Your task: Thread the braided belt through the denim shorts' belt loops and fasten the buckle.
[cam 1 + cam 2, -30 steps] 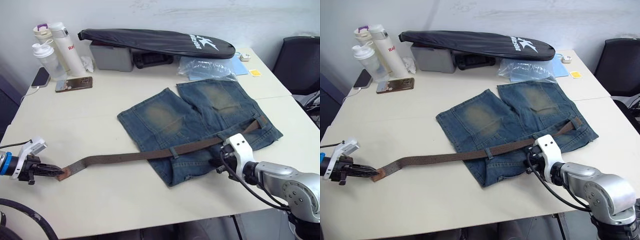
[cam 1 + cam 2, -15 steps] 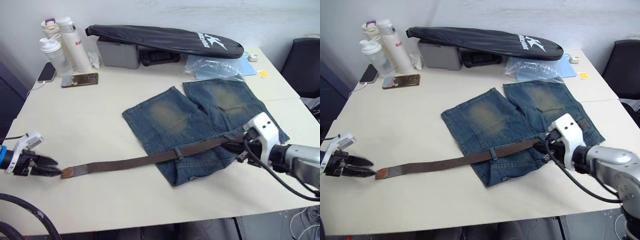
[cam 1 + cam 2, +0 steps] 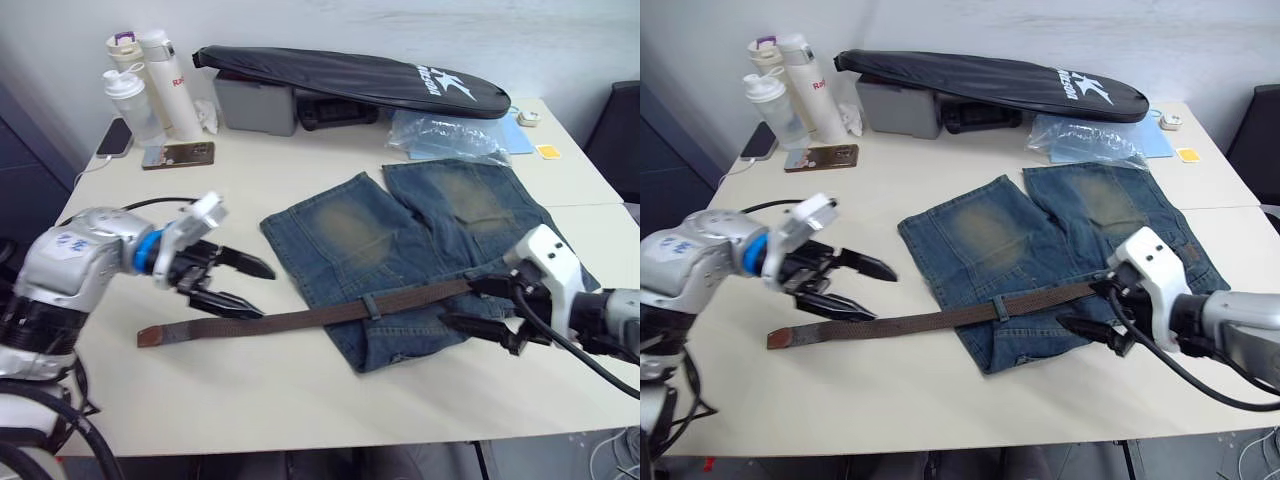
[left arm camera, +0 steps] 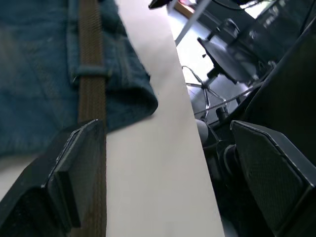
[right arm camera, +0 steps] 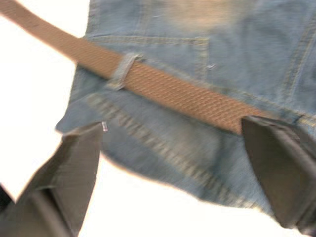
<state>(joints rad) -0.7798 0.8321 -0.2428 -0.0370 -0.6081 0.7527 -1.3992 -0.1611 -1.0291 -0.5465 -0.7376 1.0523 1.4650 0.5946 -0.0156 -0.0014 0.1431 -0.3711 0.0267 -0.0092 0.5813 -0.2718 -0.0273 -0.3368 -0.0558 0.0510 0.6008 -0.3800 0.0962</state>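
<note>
Table (image 3: 300, 400): one braided belt (image 3: 300, 320), one denim shorts (image 3: 400, 240)

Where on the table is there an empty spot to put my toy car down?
Bare table runs along the near edge, in front of the braided belt and the denim shorts. Another free patch lies between the phone and the shorts. The far edge is crowded: bottles, a grey box, a long black bag, a plastic bag.
</note>
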